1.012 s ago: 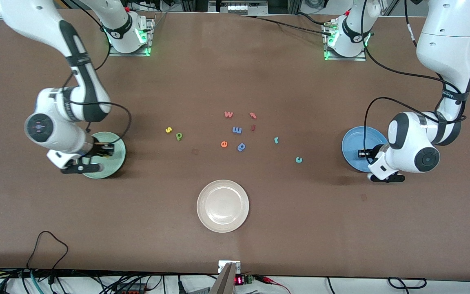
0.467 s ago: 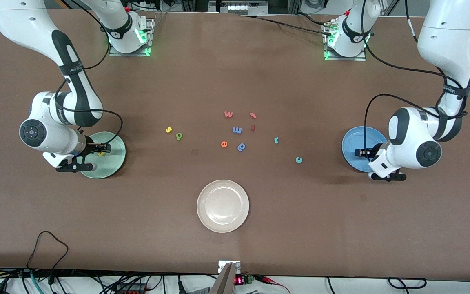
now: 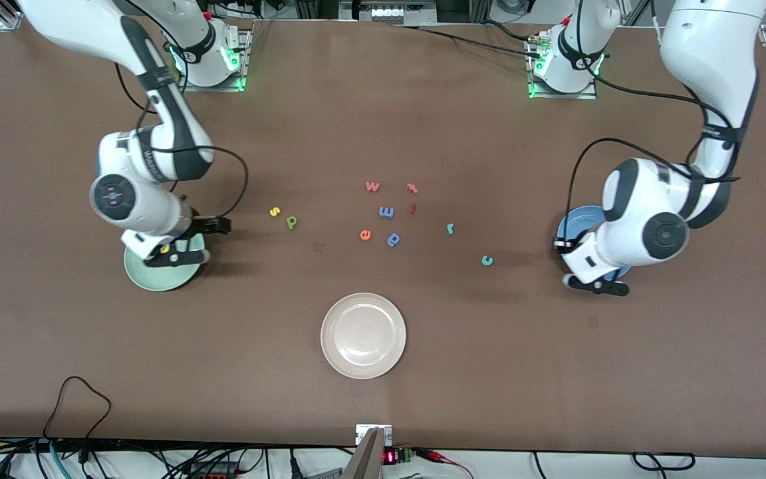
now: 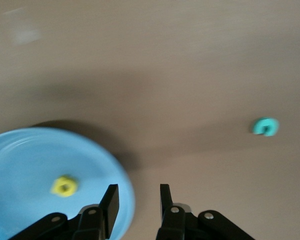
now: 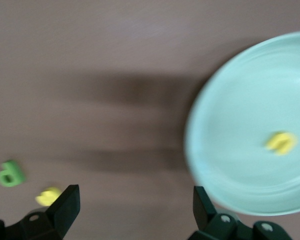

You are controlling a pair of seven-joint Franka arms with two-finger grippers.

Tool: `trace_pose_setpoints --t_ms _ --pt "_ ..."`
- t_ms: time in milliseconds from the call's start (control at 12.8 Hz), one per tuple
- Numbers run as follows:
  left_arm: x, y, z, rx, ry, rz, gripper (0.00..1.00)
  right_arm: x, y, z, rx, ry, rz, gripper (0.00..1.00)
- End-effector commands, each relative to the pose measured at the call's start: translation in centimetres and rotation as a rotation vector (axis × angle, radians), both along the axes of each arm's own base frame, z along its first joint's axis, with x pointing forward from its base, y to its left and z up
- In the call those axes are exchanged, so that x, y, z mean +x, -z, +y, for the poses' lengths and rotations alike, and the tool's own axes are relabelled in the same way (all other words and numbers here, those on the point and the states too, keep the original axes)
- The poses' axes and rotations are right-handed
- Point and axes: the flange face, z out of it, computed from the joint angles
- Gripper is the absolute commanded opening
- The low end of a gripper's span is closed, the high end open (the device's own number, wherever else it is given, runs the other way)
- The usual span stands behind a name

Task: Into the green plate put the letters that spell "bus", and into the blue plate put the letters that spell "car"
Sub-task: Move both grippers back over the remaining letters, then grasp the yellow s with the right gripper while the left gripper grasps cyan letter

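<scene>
The green plate (image 3: 157, 276) holds a yellow "u" (image 3: 165, 249). My right gripper (image 3: 218, 226) hangs open and empty over the table just off the plate's rim, toward the yellow "s" (image 3: 274, 211) and green "b" (image 3: 292, 222). The right wrist view shows the green plate (image 5: 240, 125), the "u" (image 5: 281, 142), the "b" (image 5: 10, 173), the "s" (image 5: 48, 196) and the right gripper (image 5: 134, 200). The blue plate (image 3: 582, 219), partly hidden by the left arm, holds a yellow "a" (image 4: 64, 186). My left gripper (image 4: 137, 197) is open and empty at the blue plate's (image 4: 30, 165) rim. The teal "c" (image 3: 487, 260) and "r" (image 3: 450, 228) lie on the table.
An off-white plate (image 3: 363, 336) sits nearer the front camera at mid-table. Other loose letters lie in the middle: a pink "w" (image 3: 372, 186), a red hooked letter (image 3: 412, 187), a blue letter (image 3: 386, 212), an orange "e" (image 3: 366, 234) and a blue "p" (image 3: 393, 239).
Both grippers opened and swung off their plates toward the table's middle. The yellow "u" now lies uncovered in the green plate.
</scene>
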Motion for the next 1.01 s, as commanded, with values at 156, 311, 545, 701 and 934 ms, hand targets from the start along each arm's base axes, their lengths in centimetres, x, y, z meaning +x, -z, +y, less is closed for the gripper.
trace_pose_setpoints --t_ms 156,311,545,701,934 --pt "0.8 3.6 -11.9 -0.014 -0.066 0.023 0.44 -4.9 2.6 6.7 -0.002 -0.025 -0.006 0.95" --pt "0.5 4.9 -14.1 -0.022 -0.04 -0.007 0.45 -6.3 3.4 8.5 -0.003 -0.069 -0.008 0.82" --pt "0.6 5.5 -13.7 0.008 -0.008 -0.023 0.46 -7.9 5.0 8.4 0.016 -0.139 -0.035 0.74" --pt "0.5 5.8 -13.6 0.049 0.032 -0.035 0.46 -8.8 5.9 8.9 0.026 -0.184 -0.039 0.74" --pt "0.3 6.1 -13.7 0.045 0.03 -0.035 0.46 -9.0 6.3 9.1 0.028 -0.224 -0.034 0.71"
